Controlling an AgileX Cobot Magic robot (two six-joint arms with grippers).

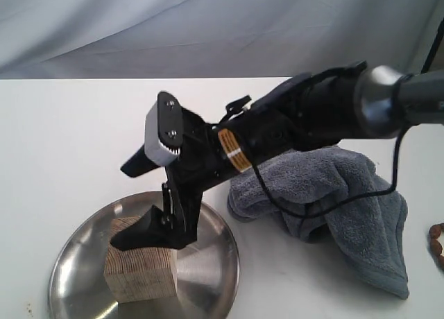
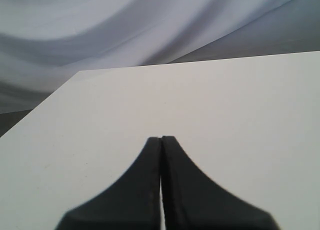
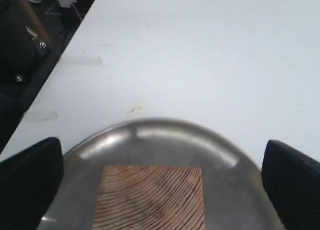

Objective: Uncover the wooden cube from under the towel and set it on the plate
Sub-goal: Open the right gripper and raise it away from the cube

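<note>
Exterior view, wooden cube (image 1: 142, 274) on plate (image 1: 216, 263), orange label (image 1: 234, 151) unreadable

text: none legible | arm sticker (image 1: 234, 152): orange, print too blurred to read

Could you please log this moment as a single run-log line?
wooden cube: on plate | right gripper: open over wooden cube | left gripper: shut, over table | towel: crumpled beside plate

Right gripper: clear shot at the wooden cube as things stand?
Probably yes. The right gripper hangs open over the wooden cube on the plate, one finger either side, nothing between. The towel lies apart, beside the plate.
</note>
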